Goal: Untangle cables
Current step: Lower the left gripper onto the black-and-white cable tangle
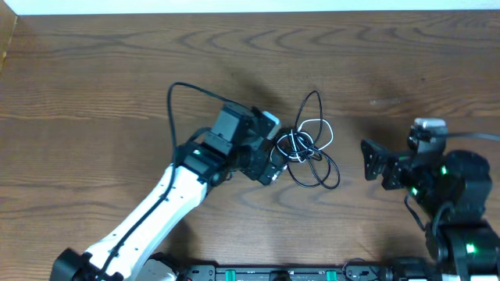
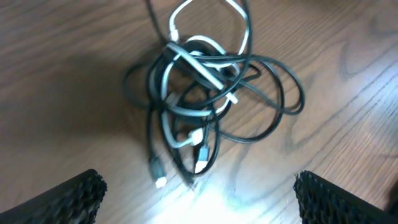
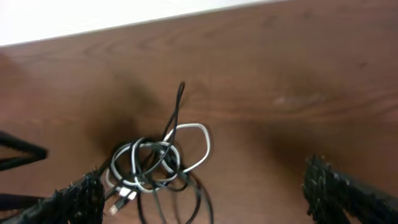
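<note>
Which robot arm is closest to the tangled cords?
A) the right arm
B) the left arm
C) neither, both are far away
B: the left arm has its open jaws right beside the cables, while the right arm has its jaws farther off, with bare wood between them and the bundle.

We see the overhead view evenly lit and fairly sharp, with a soft shadow on the table [image 1: 94,70] just beyond the left arm's wrist. In the left wrist view, a bright patch of glare sits on the wood just below the cables [image 1: 308,144], and the whole frame is slightly blurred. The right wrist view is dimmer and softer, its far edge washed out white.
</note>
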`<state>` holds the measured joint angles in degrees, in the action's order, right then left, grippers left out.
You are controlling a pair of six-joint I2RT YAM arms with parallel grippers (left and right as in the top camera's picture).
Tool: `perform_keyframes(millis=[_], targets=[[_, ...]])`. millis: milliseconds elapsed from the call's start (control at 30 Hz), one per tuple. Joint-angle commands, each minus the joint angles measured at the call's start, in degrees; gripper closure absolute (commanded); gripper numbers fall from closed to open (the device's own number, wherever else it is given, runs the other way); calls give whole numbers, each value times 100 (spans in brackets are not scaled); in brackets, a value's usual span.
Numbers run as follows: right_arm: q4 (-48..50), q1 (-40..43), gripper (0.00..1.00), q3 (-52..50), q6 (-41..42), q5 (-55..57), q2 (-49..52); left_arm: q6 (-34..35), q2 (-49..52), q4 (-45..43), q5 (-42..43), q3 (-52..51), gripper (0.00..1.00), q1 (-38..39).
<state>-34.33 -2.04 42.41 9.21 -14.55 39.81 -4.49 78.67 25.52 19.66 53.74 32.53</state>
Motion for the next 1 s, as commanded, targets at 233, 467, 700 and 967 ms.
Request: perform_keyframes(millis=[233, 467, 700, 967], targets=[[26, 24, 1, 96, 151, -855, 885, 595, 872, -1152, 66, 153, 2, 227], [26, 22, 1, 96, 208, -855, 1252, 739, 1202, -1392, -157, 153, 1, 227], [76, 24, 1, 96, 323, -855, 1344, 782, 1506, -1532, -236, 153, 1, 227], [72, 24, 1, 96, 323, -855, 1344, 807, 1895, -1871, -321, 153, 2, 227]])
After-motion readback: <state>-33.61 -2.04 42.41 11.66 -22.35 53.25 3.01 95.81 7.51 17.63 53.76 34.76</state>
